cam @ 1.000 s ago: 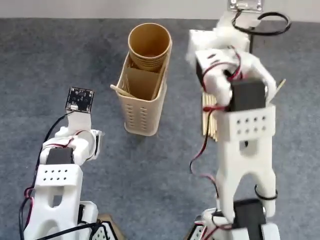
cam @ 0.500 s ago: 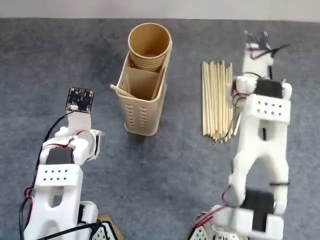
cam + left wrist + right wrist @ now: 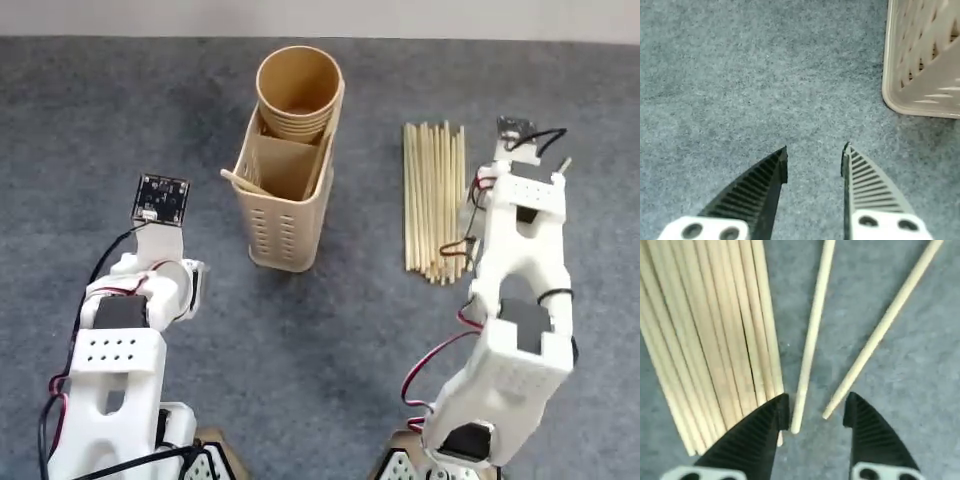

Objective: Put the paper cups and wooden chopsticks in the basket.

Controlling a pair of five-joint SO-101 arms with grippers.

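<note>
A beige slotted basket (image 3: 285,205) stands on the grey carpet with a stack of brown paper cups (image 3: 298,88) in its far compartment and two wooden chopsticks (image 3: 240,182) leaning in the near one. A row of wooden chopsticks (image 3: 432,195) lies to its right. The right arm (image 3: 522,215) hangs over that row's right edge. My right gripper (image 3: 816,407) is open just above the carpet, its fingertips straddling the ends of two loose chopsticks (image 3: 812,340) beside the bundle (image 3: 715,340). My left gripper (image 3: 814,157) is open and empty over bare carpet, near the basket's corner (image 3: 920,65).
The left arm (image 3: 125,320) stands at the near left, clear of the basket. Open carpet lies between the two arms and in front of the basket. The carpet's far edge meets a pale strip behind the cups.
The right arm has swung off the chopstick row to its right side and come down low. The row now lies uncovered. The left arm has kept still.
</note>
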